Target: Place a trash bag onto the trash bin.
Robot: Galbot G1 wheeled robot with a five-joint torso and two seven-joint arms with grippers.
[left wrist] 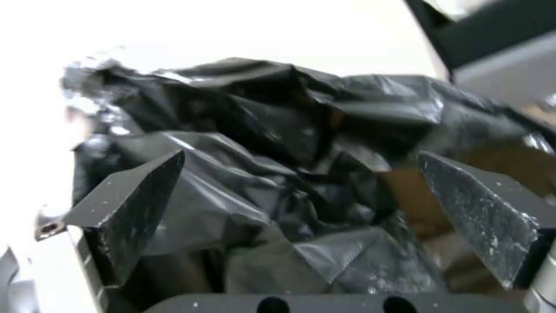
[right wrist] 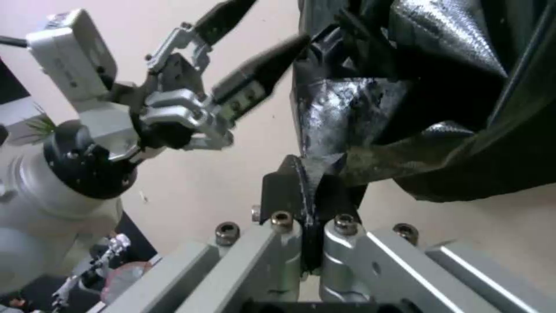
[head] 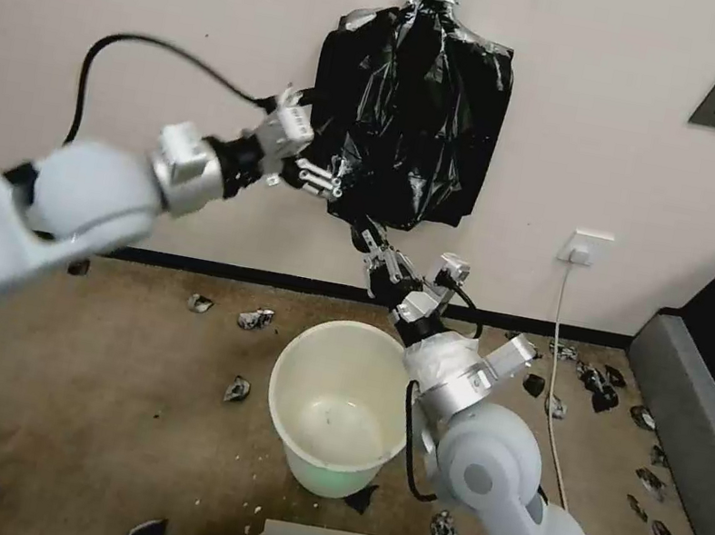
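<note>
Glossy, crinkled black trash bag (head: 407, 119) hanging against the wall, long axis vertical, its lower tip pointing down into the right gripper (head: 369, 239), whose jaws are pinched closed on that tip. Left gripper (head: 333, 182), jaws spread wide, at the bag's side edge. Cream trash bin (head: 339, 405) stands upright below both grippers.

Right gripper (right wrist: 312, 174) at lower centre, fingers clamped together on a bottom corner of the trash bag (right wrist: 405, 100). Left gripper (right wrist: 255, 39) at upper left, fingers apart, tips beside the bag's edge.
</note>
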